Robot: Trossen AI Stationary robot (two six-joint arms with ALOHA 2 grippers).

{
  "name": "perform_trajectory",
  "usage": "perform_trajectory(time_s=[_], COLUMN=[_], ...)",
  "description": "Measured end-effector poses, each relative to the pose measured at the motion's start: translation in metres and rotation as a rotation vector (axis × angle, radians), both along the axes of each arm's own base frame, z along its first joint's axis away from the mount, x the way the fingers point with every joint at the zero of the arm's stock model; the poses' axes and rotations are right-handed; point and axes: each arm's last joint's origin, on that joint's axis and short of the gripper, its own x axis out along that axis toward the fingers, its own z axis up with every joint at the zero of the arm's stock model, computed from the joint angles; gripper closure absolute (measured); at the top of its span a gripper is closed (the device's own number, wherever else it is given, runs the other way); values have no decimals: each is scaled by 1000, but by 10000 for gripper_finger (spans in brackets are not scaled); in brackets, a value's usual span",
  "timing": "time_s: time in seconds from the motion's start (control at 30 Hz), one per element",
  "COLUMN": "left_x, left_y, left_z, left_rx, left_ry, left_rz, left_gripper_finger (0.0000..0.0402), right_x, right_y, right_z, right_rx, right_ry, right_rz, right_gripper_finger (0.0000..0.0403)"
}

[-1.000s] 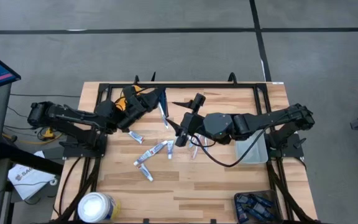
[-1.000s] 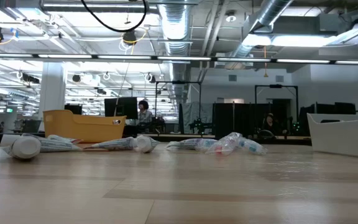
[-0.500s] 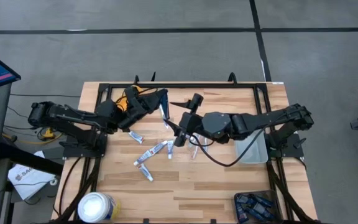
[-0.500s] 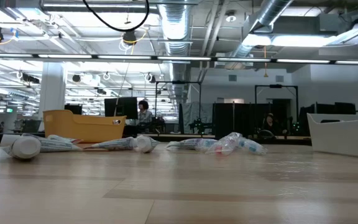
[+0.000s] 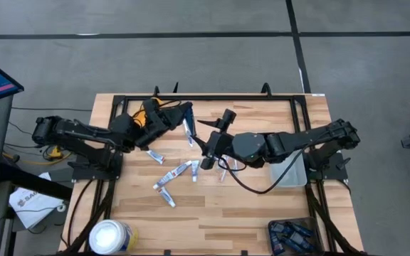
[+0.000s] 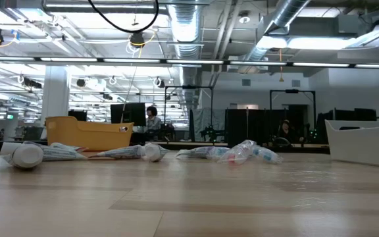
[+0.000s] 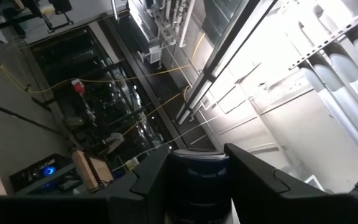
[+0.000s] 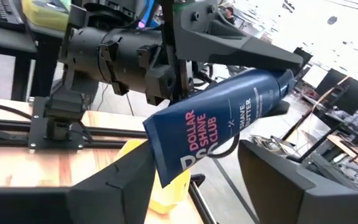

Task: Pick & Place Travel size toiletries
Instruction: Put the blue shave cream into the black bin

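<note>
Dark blue tube [image 8: 219, 121], flat, printed DOLLAR SHAVE CLUB, clenched in the left pincer [image 8: 182, 65] and held up off the bench, crimped end toward the right pincer. Seen from above, the same tube [image 5: 185, 112] sticks out of the left pincer [image 5: 179, 114] near the far edge of the bench [image 5: 262, 213], tilted toward the centre.

Right pincer [image 5: 208, 142]: just beside the held tube, facing it. Fingers [image 8: 120, 180] spread, one on each side of the tube's crimped end, with a gap on one side only. Not gripping.

Left wrist view: the pincer's own fingers [image 7: 160, 180] flank a dark rounded end [image 7: 197, 174] of the tube, pinched between them.

Scattered white tubes [image 5: 176, 173] with blue and red print lie on the wood just below the right pincer, toward the near edge. One more white tube [image 5: 155, 156] lies under the left arm, beside its pincer. In the low view the same litter shows as white tubes [image 6: 45, 153] and a clear-wrapped cluster [image 6: 245, 153].

Yellow bin [image 6: 87, 133] sits behind the left pincer. Clear tray [image 5: 289, 171] under the right arm, well back from its pincer. Big white tub [image 5: 110, 236] at the near left corner.
</note>
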Motion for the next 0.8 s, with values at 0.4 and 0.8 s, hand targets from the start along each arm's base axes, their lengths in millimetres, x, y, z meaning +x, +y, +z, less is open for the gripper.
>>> perform_trajectory(time_s=[0.4,0.8], left_x=[0,1], left_y=[-1,-2], left_z=[0,0], left_rx=[13,23], left_ry=[2,2], left_rz=[-23,-41], left_gripper_finger=[263,258], right_x=[-1,-9], right_y=[-6,5], right_z=[2,7], right_rx=[-6,-10], right_ry=[-24,-28], right_rz=[-110,-83], right_gripper_finger=[326,398])
